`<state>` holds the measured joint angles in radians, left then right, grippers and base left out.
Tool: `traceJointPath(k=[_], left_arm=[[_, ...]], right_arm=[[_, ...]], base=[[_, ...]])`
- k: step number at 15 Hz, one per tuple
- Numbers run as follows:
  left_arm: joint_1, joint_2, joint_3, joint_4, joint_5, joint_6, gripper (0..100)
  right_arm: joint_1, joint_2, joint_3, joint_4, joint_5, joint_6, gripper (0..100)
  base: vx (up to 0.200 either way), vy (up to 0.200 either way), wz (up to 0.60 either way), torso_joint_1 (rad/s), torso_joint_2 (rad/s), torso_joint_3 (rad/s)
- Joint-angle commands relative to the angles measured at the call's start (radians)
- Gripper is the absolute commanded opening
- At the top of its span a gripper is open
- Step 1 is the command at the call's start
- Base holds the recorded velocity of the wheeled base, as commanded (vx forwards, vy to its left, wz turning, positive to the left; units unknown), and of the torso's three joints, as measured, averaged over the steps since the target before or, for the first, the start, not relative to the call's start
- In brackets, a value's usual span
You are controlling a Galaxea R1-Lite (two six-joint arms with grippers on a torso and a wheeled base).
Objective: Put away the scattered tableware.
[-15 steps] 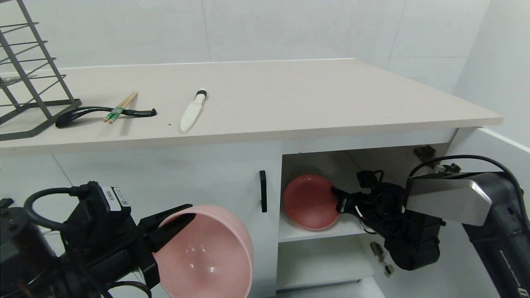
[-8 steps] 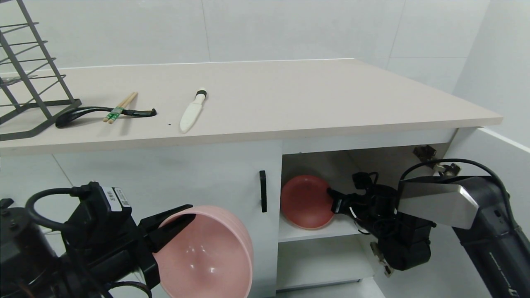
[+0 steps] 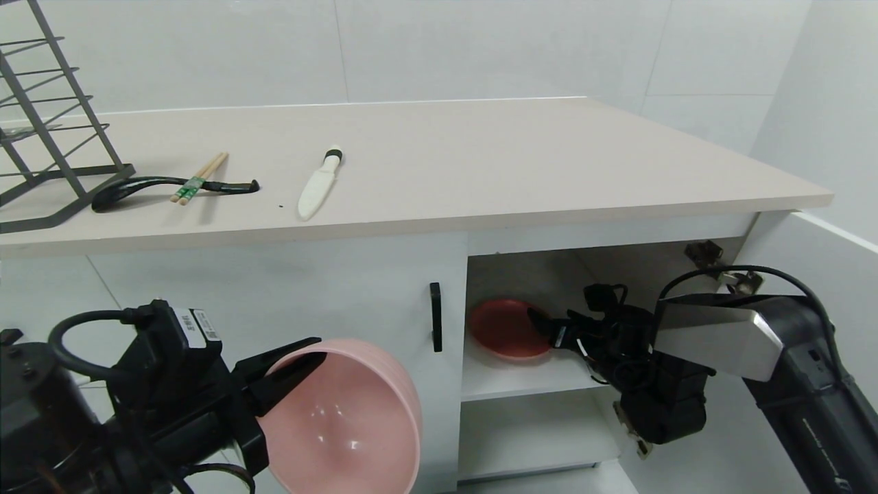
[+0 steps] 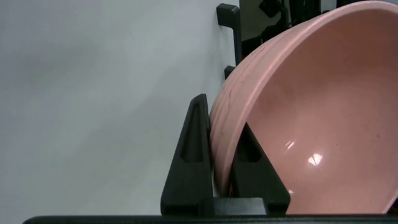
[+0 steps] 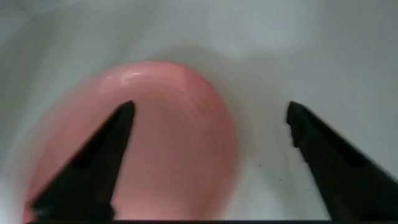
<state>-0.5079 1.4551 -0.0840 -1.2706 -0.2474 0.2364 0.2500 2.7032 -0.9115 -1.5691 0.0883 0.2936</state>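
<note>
While the red plate (image 3: 504, 328) lies on the upper cabinet shelf (image 3: 528, 381), the right pincer (image 5: 209, 111) stands wide open at its rim; the left pincer (image 3: 312, 351) clamps the pink bowl (image 3: 343, 425) by its rim before the closed door (image 3: 309, 288).

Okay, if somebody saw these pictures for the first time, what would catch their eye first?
Probably the big pink bowl, tilted on edge low at the front left, its rim pinched by the left gripper. Next, the red plate lying on the upper cabinet shelf, with the right gripper open just before it. On the countertop lie a black spoon, chopsticks and a white knife.
</note>
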Motion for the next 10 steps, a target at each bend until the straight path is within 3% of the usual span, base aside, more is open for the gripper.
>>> traceJointPath(k=[1,2,3,5,10], left_arm=[[0.0,0.018,0.001,-0.013,0.0,0.0,0],[0.0,0.024,0.001,-0.021,0.002,0.0,0],[0.0,0.033,0.004,-0.029,0.002,0.0,0],[-0.001,0.031,0.004,-0.032,0.002,0.0,0],[-0.012,0.005,0.015,-0.035,0.0,0.011,0]], right_arm=[[-0.034,-0.157,0.129,-0.002,0.005,-0.034,100],[-0.023,-0.224,0.226,-0.002,0.007,-0.041,100],[0.037,-0.327,0.37,-0.002,0.007,-0.05,100],[0.157,-0.457,0.523,-0.002,0.002,-0.082,100],[0.322,-0.723,0.79,-0.002,-0.033,-0.14,100]], base=[[0.0,0.0,0.0,0.0,0.0,0.0],[0.0,0.0,0.0,0.0,0.0,0.0],[0.0,0.0,0.0,0.0,0.0,0.0],[0.0,0.0,0.0,0.0,0.0,0.0],[0.0,0.0,0.0,0.0,0.0,0.0]])
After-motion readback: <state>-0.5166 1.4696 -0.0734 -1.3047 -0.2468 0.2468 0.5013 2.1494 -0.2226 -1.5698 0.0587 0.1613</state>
